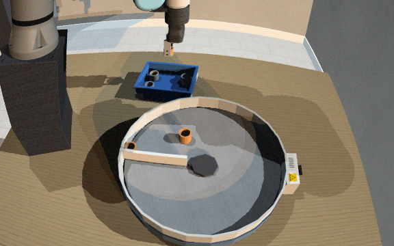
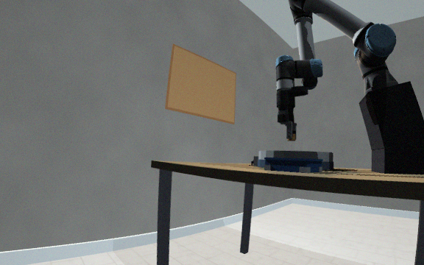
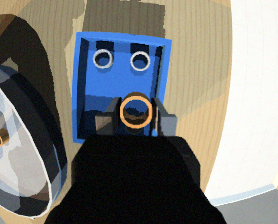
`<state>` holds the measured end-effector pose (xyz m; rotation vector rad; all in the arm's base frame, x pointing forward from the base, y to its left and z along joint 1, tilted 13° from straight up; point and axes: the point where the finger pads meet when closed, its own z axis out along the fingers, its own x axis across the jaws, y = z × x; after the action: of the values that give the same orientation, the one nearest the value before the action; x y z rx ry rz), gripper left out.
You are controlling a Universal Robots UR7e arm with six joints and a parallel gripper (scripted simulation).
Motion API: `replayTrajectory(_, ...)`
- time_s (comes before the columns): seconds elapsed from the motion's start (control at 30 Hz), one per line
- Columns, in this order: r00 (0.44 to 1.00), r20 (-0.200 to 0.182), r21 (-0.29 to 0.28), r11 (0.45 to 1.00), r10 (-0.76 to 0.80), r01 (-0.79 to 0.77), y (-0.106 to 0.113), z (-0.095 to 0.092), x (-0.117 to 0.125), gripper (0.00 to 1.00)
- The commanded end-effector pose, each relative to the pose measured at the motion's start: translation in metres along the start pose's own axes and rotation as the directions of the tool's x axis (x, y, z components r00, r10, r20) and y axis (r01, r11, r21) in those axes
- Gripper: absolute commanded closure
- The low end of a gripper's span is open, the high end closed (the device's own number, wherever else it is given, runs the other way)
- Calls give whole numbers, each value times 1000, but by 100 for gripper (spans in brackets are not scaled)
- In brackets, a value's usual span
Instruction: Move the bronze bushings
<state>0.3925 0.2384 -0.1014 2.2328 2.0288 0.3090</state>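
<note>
My gripper (image 1: 168, 50) is shut on a bronze bushing (image 3: 135, 111) and holds it upright high above the blue crate (image 1: 166, 81). It also shows in the exterior view (image 2: 291, 132) above the crate (image 2: 294, 160). Steel bushings (image 1: 154, 75) stay in the crate; the wrist view shows two of them (image 3: 103, 59) (image 3: 140, 62). The turntable's grey disc (image 1: 202, 171) carries one bronze bushing (image 1: 185, 134) standing upright behind the dark hub (image 1: 202, 165). Another bronze bushing (image 1: 130, 145) stands at the disc's left edge, behind the wooden bar (image 1: 154, 157).
A raised rim (image 1: 204, 102) rings the turntable. A small control box (image 1: 292, 172) with a warning label sits on its right side. The arm's dark pedestal (image 1: 34, 92) stands at the left of the table.
</note>
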Motion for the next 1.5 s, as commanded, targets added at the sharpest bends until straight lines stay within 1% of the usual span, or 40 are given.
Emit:
replayTrajectory(0.0, 1000, -1, -1, 1000, 0, 0, 0, -1, 0, 100)
replayTrajectory(1.1, 1000, -1, -1, 1000, 0, 0, 0, -1, 0, 100)
replayTrajectory(1.47, 1000, -1, -1, 1000, 0, 0, 1, -1, -5, 100)
